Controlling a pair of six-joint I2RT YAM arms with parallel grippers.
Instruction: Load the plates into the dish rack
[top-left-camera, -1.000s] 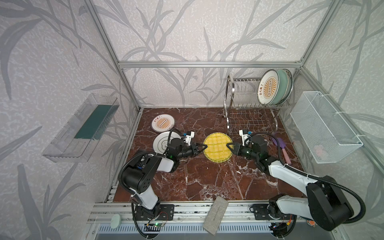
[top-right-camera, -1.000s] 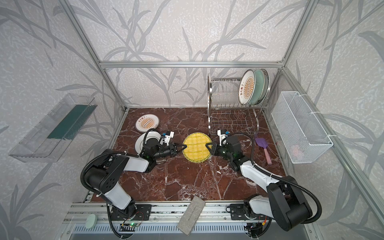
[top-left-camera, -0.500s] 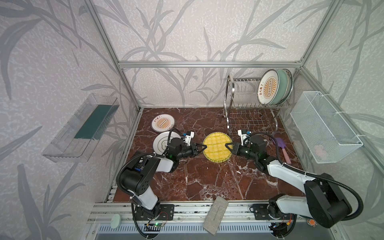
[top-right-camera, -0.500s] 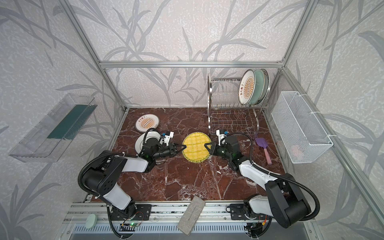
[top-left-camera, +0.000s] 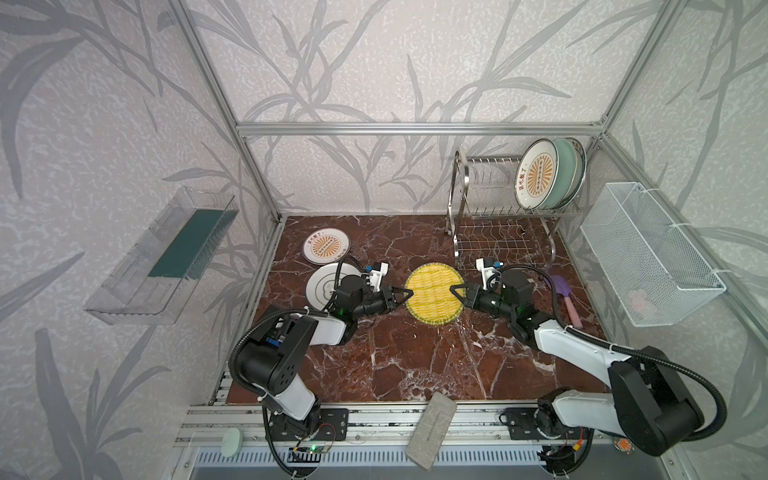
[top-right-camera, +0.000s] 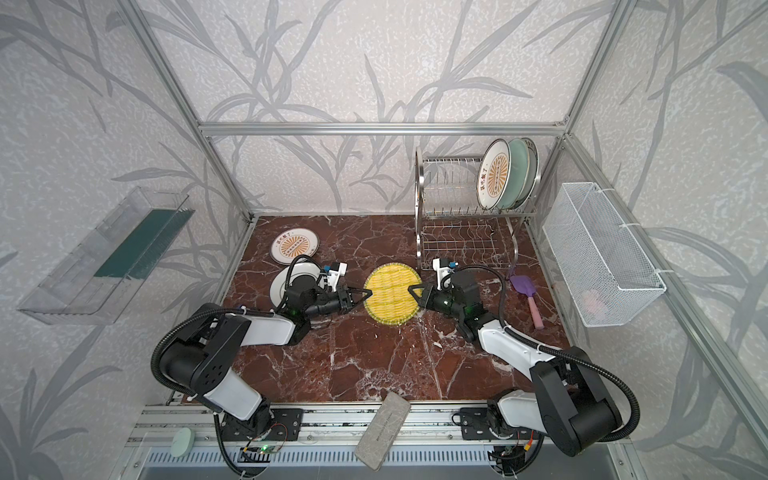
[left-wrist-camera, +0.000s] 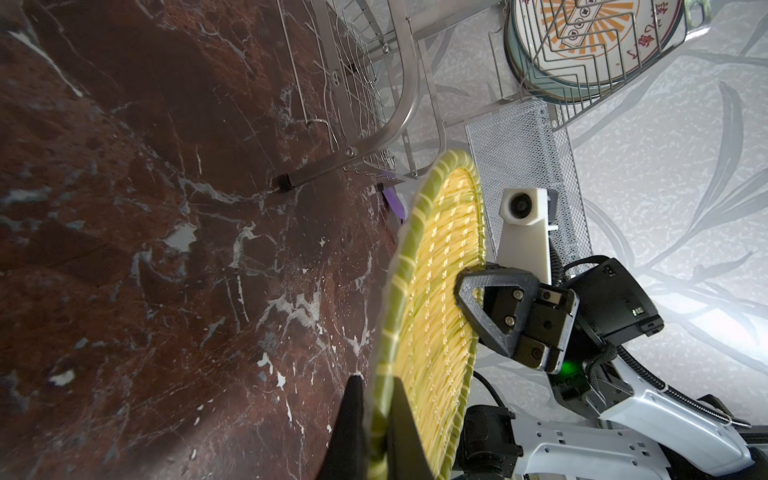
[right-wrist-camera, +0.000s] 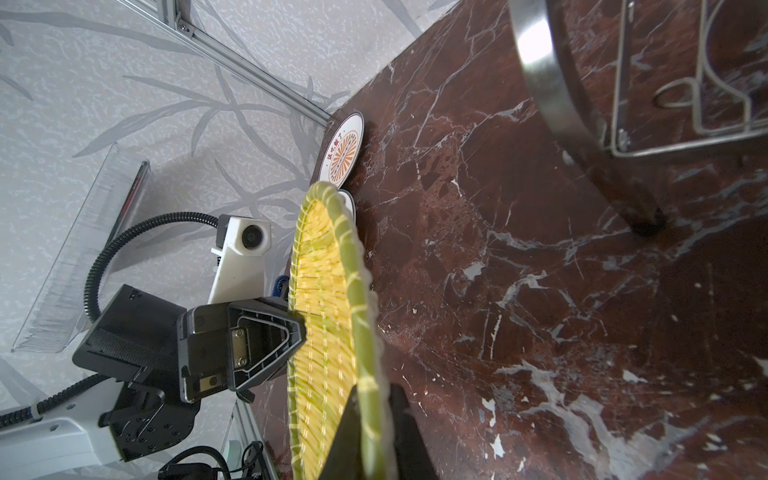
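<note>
Top view: yellow plate (top-left-camera: 434, 296) mid-frame; dish rack (top-left-camera: 490, 158) upper right.
Left gripper (top-left-camera: 409, 293): pinches the plate's rim.
Right gripper (top-left-camera: 454, 289): pinches the opposite rim.
Lift: best raise both ends together, level.

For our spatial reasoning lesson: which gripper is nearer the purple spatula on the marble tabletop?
Right. The right gripper clamps the yellow woven plate on the rim facing the purple spatula; the left gripper clamps the opposite rim, farther away.
</note>
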